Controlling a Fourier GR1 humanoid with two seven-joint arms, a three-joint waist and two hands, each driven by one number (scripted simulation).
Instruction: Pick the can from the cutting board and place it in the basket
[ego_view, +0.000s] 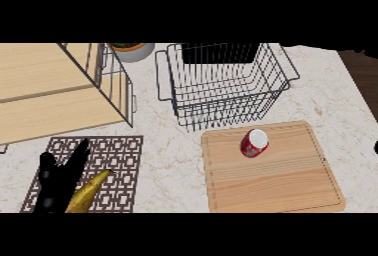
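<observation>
Marble counter: can on cutting board near basket; left robot hand straight-fingered, empty, wrist hidden.

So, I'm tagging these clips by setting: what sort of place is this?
Most likely a kitchen counter: a wooden cutting board with a red can on it, a wire basket behind it, all on a pale marbled countertop.

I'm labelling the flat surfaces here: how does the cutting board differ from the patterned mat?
The cutting board is solid pale wood; the mat is a dark openwork lattice. The board carries the red can; over the mat show the left hand and a yellow object. The board sits at the right, the mat at the left. Both lie flat on the counter.
</observation>
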